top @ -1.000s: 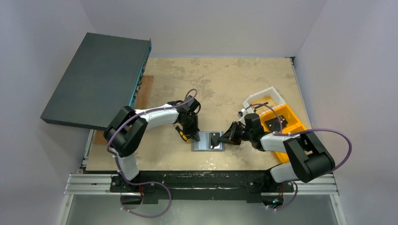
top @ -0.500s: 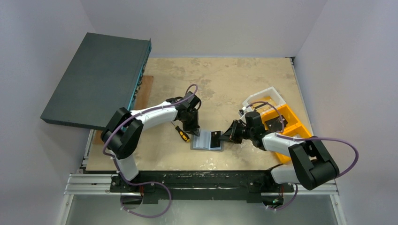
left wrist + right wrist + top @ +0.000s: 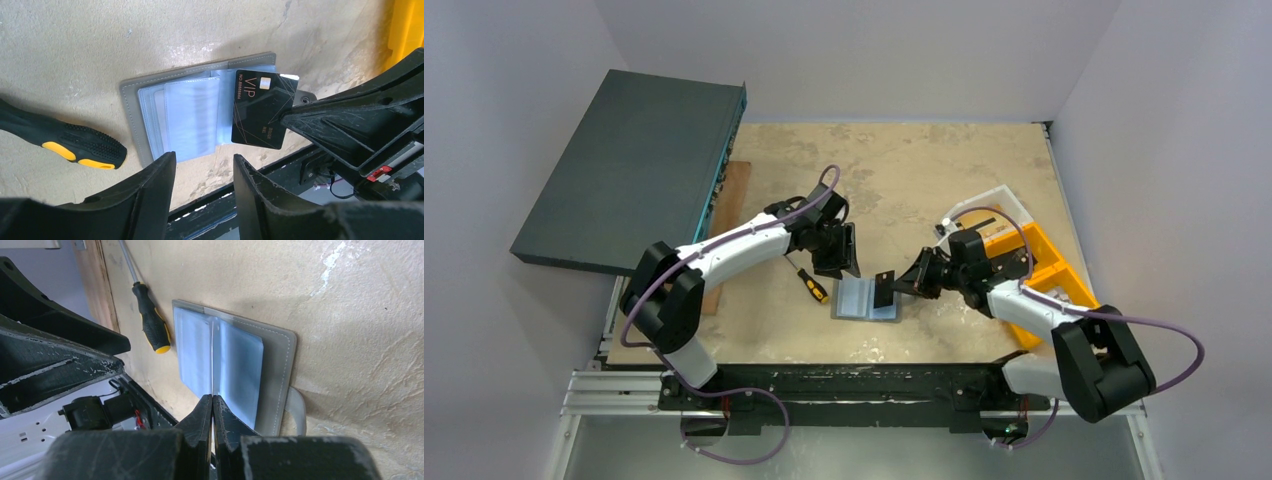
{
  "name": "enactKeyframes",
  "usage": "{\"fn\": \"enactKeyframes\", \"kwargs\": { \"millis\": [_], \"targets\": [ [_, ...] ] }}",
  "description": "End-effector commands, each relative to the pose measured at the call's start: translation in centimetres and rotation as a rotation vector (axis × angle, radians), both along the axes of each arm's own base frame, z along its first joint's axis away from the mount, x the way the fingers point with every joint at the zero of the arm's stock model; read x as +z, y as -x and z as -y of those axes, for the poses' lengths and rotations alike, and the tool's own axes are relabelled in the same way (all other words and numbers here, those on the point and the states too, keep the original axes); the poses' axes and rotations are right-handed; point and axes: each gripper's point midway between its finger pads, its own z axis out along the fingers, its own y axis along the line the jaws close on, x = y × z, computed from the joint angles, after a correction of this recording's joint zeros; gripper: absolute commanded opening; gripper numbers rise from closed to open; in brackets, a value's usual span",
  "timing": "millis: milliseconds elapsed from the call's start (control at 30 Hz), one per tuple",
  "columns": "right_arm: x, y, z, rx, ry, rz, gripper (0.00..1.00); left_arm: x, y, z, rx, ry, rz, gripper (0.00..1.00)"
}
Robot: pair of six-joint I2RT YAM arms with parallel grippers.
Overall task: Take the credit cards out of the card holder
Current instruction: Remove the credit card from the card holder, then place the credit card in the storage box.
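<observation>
The grey card holder (image 3: 860, 300) lies open on the table, its pale blue sleeves showing in the left wrist view (image 3: 192, 117) and the right wrist view (image 3: 240, 360). My right gripper (image 3: 894, 289) is shut on a black VIP card (image 3: 262, 108) and holds it just above the holder's right half. In its own view the shut gripper (image 3: 212, 399) shows the card only edge-on. My left gripper (image 3: 844, 262) is open and empty, raised behind the holder's left side; its own view (image 3: 204, 157) looks down on the holder.
A black-and-yellow screwdriver (image 3: 809, 282) lies just left of the holder. Orange bins (image 3: 1039, 268) and a clear tray (image 3: 994, 205) stand at the right. A large dark flat box (image 3: 634, 165) rests at the back left. The table's near edge is close below the holder.
My left gripper has lifted off the holder's left edge and drawn back. My right gripper has raised the black card off the holder, whose sleeves now show more.
</observation>
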Motion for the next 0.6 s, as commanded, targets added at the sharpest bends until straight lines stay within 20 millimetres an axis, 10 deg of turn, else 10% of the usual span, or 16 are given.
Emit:
{"fn": "enactKeyframes", "kwargs": {
  "millis": [0,567],
  "targets": [
    [2.3,-1.5,0.1,-0.02,0.001,0.069,0.0,3.1,-0.2,0.4,-0.039,0.049,0.068,0.46],
    [6.8,-3.2,6.8,-0.317,0.192,0.123,0.0,6.4,3.4,-2.9,-0.189,0.038,0.156,0.6]
  ]
}}
